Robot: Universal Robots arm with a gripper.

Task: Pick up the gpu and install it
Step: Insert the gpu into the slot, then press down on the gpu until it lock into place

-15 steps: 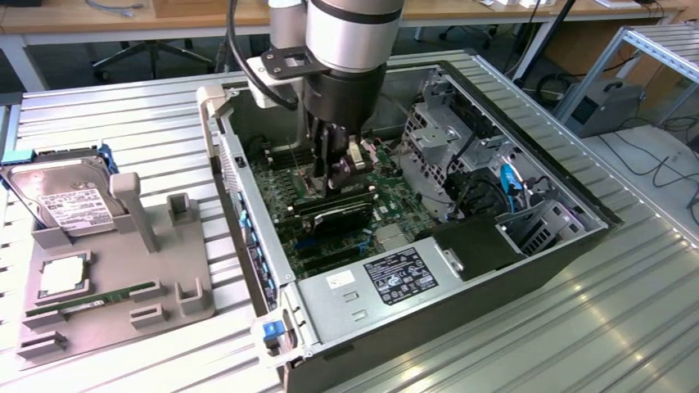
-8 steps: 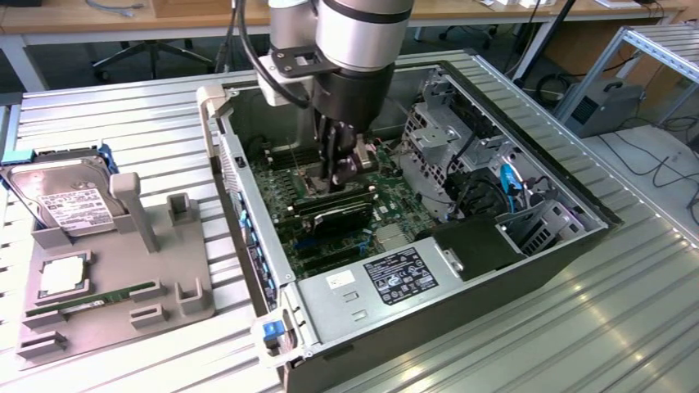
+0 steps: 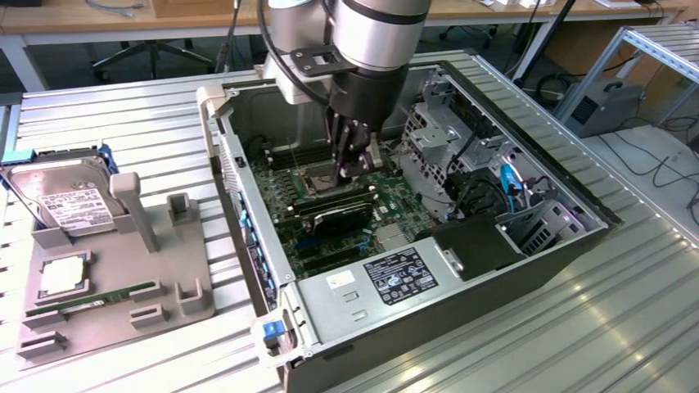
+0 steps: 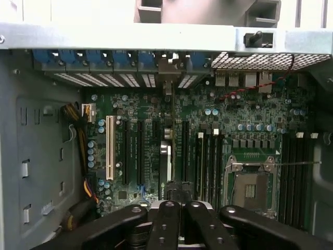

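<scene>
Open computer case [image 3: 327, 311], gpu [image 4: 167, 151] on edge in motherboard [image 4: 234, 120], pincer [image 4: 177, 208] closed on nothing

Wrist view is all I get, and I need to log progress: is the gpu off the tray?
Observer: Yes. The grey tray beside the case holds a hard drive and a memory stick, no gpu.
Operator: Where is the card?
Observer: The gpu stands on edge on the motherboard.
Operator: And the end effector?
Observer: The end effector hangs upright inside the case, shut, above the board; whether it touches the gpu I cannot tell.
</scene>
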